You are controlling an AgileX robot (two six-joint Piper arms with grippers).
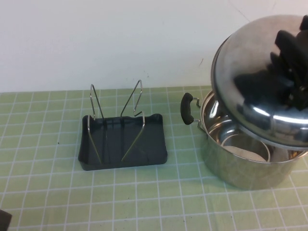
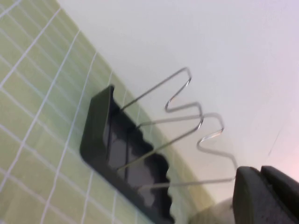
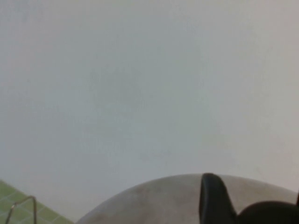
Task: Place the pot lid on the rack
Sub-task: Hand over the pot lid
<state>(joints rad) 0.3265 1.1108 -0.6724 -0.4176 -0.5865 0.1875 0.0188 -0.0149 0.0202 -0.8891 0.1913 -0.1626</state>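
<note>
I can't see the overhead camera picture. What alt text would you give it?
The right gripper, at the far right edge, holds a shiny pot lid tilted above an open steel pot on a green checked table. An empty dark rack with wire uprights sits to the left; the left gripper is barely visible at the bottom-left corner.
</note>
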